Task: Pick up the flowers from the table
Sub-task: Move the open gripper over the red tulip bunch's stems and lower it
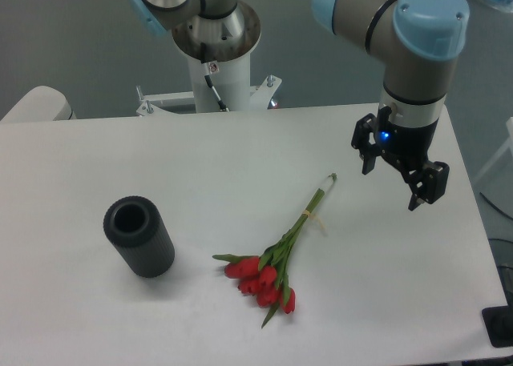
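**Tulips flat on the tabletop, gripper off to the side**

The flowers (276, 263) are lying flat on the tabletop (72, 198), a bit toward the front edge, red buds pointing at that edge and stems running back toward the far right corner. A pale band wraps the stems. The gripper (395, 183) hangs over the right side, near the stem tips, fingers spread apart and holding nothing. A dark ribbed cylinder (139, 236) stands upright toward the left edge.

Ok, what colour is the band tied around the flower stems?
Pale, off-white to yellowish. The band on the flowers shows in the fixed camera view, the only one.
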